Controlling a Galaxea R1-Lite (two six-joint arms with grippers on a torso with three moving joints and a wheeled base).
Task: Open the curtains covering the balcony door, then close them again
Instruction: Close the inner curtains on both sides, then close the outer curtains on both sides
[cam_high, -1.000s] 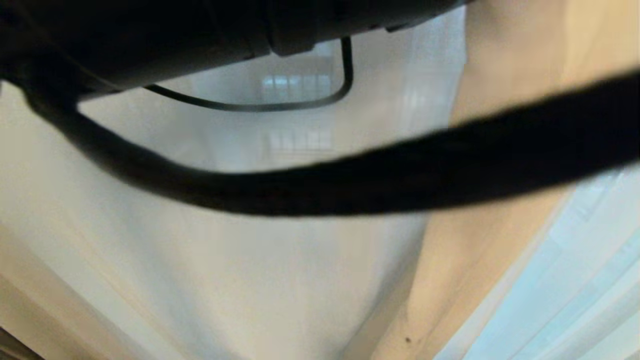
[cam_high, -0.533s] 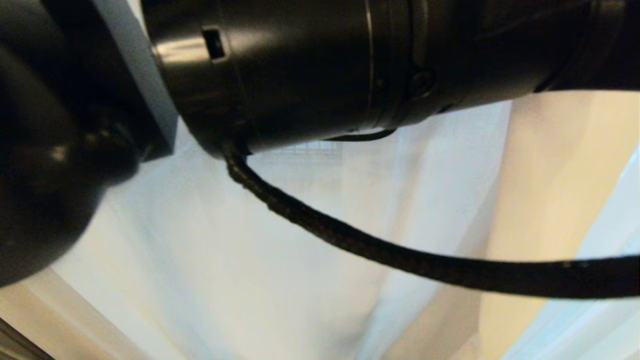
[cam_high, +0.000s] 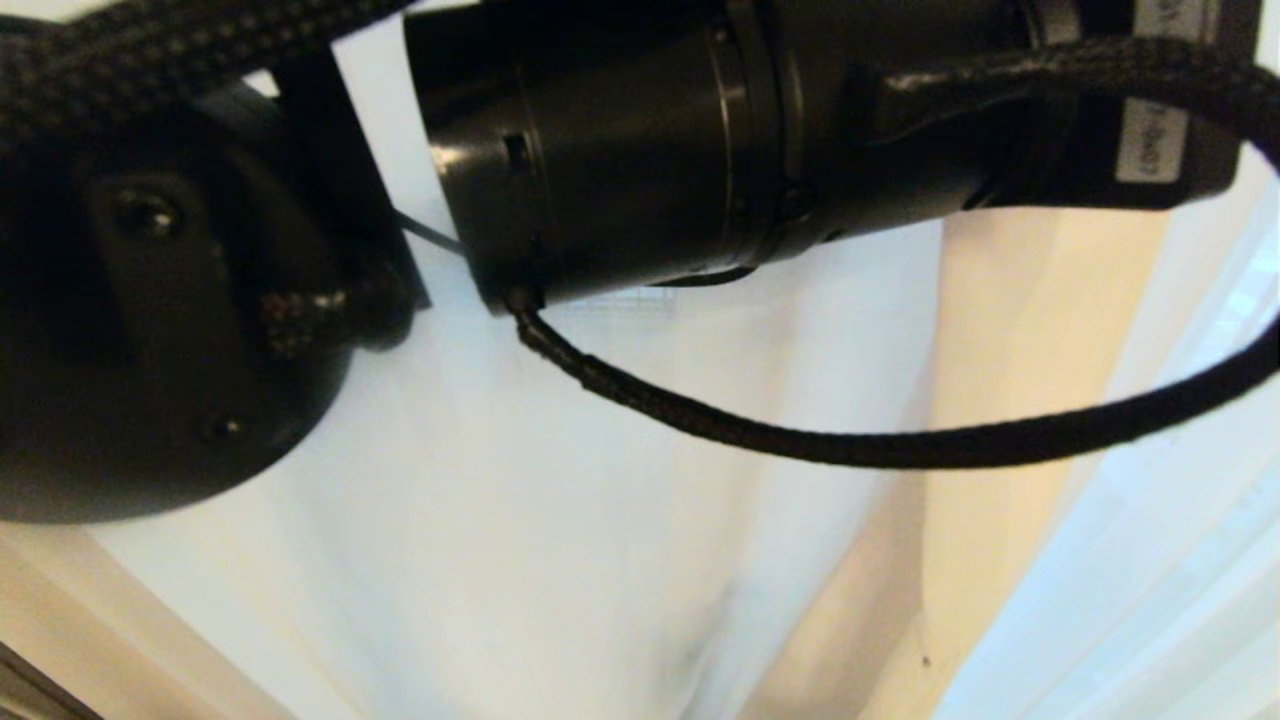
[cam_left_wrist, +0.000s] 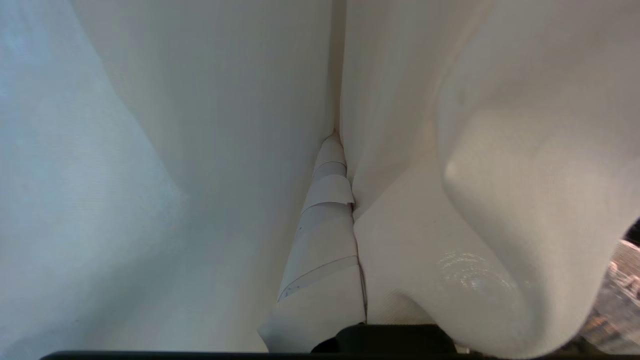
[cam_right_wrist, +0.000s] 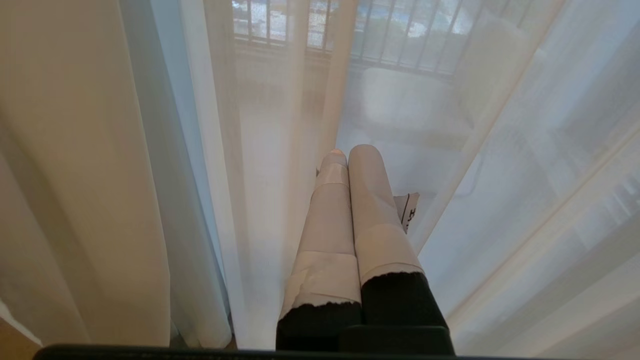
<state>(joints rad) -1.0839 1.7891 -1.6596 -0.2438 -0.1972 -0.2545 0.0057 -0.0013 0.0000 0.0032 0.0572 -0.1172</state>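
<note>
pinching the curtain with the left gripper

gripping a fold of the cream curtain (cam_left_wrist: 240, 125), the left gripper (cam_left_wrist: 345, 165) is showing in its wrist view with its taped fingers (cam_left_wrist: 325, 235) pressed together and cloth caught in the seam between them. one finger is lying bare against the fabric; the other is draped under a bulging fold, so only its shape is showing. the curtain is filling nearly that whole view, running in long pleats away from the fingertips.

in the head view the black left arm (cam_high: 640, 140) is crossing the upper part of the picture, close to the camera, with a braided cable (cam_high: 800, 430) looping beneath it. behind it pale sheer fabric (cam_high: 520, 520) is hanging, and a beige curtain panel is running down on the right side of that view.

the right gripper (cam_right_wrist: 347, 155) is sitting idle with its two taped fingers (cam_right_wrist: 370, 210) lying flat against each other and holding nothing. it is pointing at the sheer fabric, with a curtain pleat hanging just beside it. through the sheer a black-barred railing (cam_right_wrist: 380, 35) is showing dimly. whether the door itself is in view i cannot tell.
</note>
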